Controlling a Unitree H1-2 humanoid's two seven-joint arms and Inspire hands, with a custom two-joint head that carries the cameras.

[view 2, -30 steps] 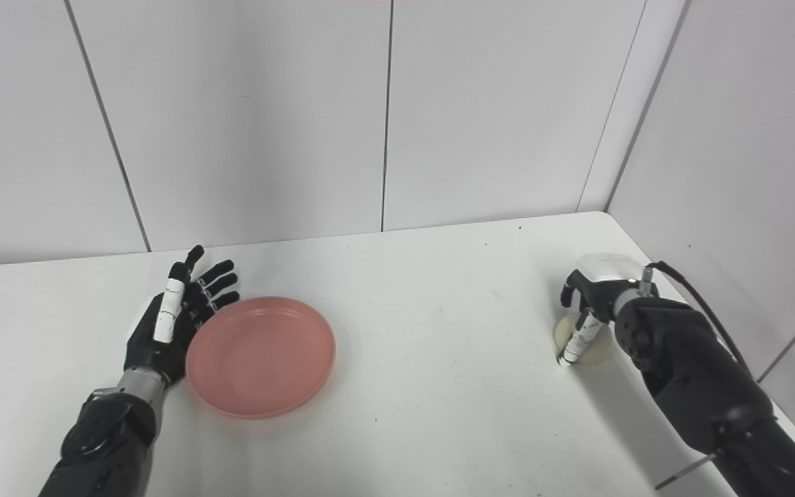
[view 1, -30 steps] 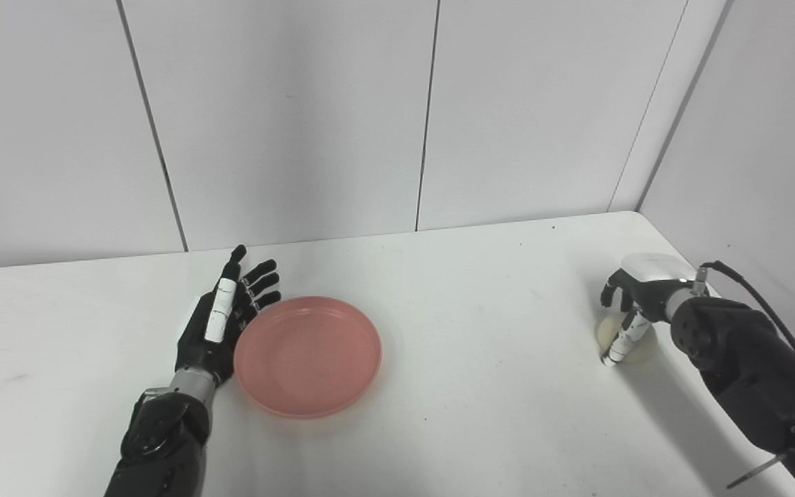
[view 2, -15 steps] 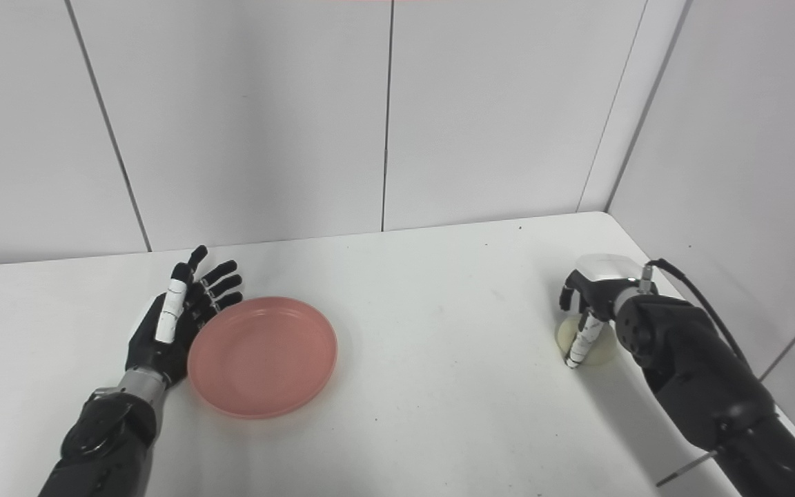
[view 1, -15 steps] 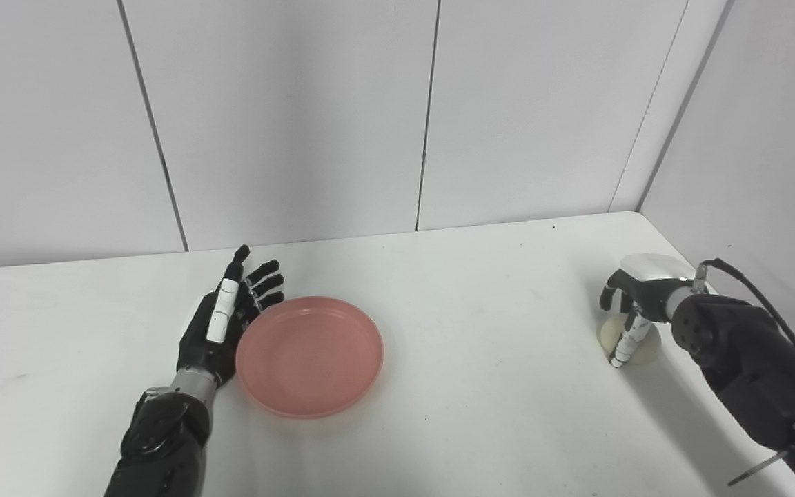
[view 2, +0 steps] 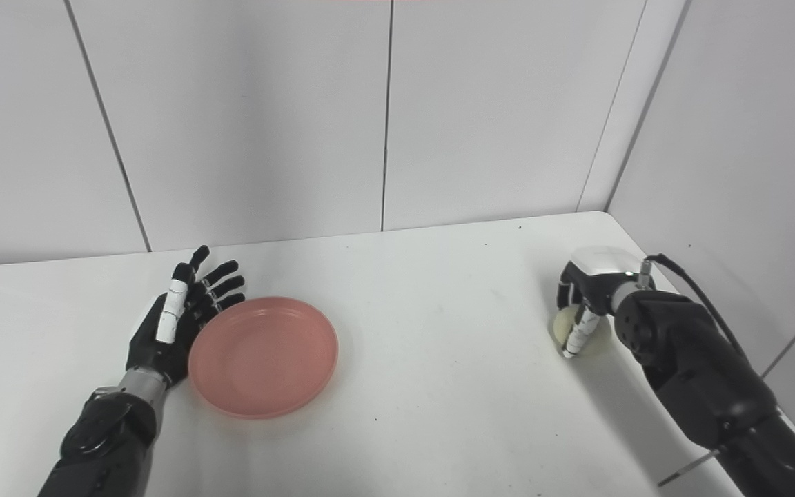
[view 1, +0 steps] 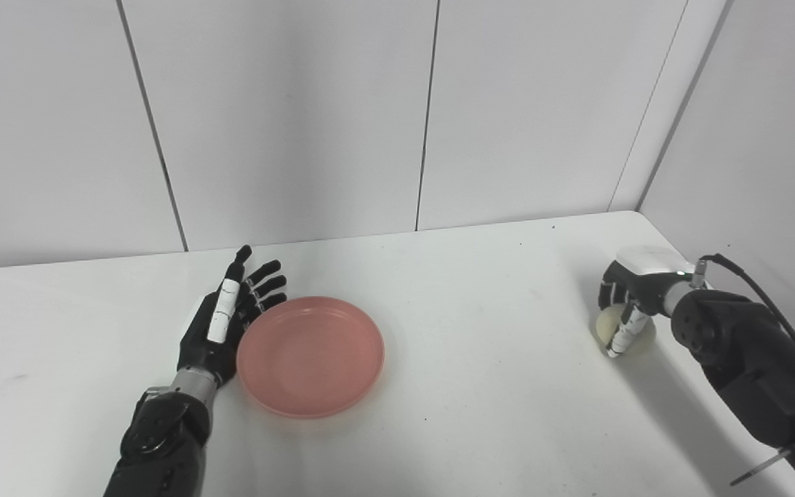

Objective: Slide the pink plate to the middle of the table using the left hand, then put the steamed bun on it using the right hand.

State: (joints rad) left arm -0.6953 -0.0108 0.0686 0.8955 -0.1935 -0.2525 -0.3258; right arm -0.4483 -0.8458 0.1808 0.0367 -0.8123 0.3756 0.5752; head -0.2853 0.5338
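The pink plate (view 1: 310, 355) holds nothing. The pale, round steamed bun (view 1: 624, 330) sits well right of it, the right hand (view 1: 635, 293) curled around it. Left hand (view 1: 226, 321), fingers spread, touches the plate's left rim.

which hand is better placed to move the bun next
Right. The right hand is already curled over the bun at the table's right side; the left hand rests open against the plate, far away.

Setting: probably a robotics lab test bay. Plain white table (view 1: 480, 386) with rounded corners, enclosed by bare white wall panels (view 1: 287, 117) with dark seams; no furnishings or household items visible.
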